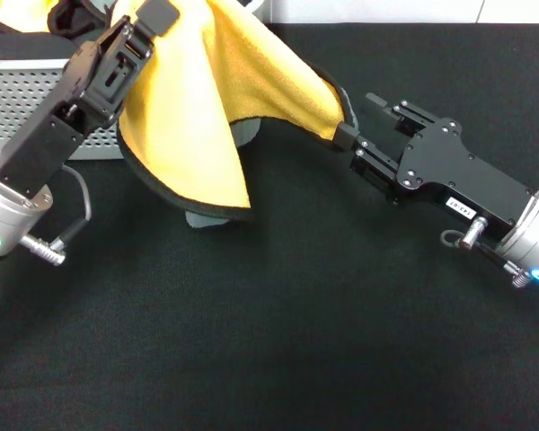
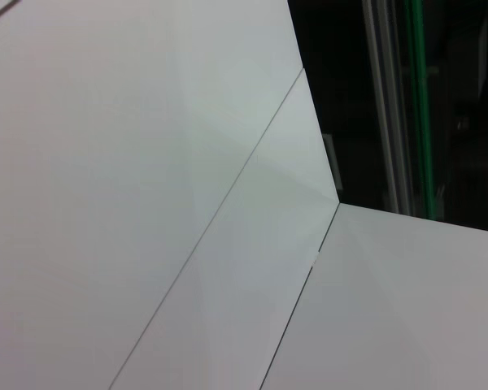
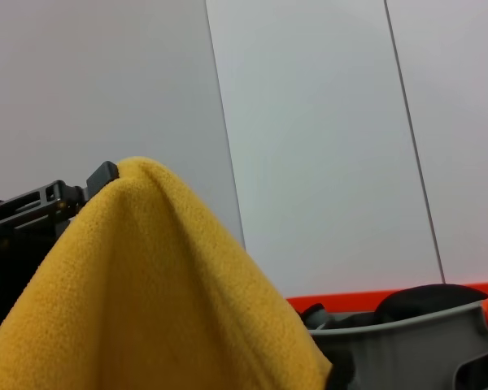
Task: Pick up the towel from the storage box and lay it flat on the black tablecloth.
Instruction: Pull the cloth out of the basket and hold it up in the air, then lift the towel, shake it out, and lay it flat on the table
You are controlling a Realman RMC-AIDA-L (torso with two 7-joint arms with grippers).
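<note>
The left hand (image 1: pixel 153 20) grips the towel (image 1: pixel 198 108) aloft, the right hand is closing on its edge; next, spread and lower it onto the tablecloth (image 1: pixel 278 341).

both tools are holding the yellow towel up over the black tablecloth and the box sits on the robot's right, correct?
Not quite. In the head view the storage box sits on the robot's left. Only the left tool holds the towel over the black tablecloth.
</note>
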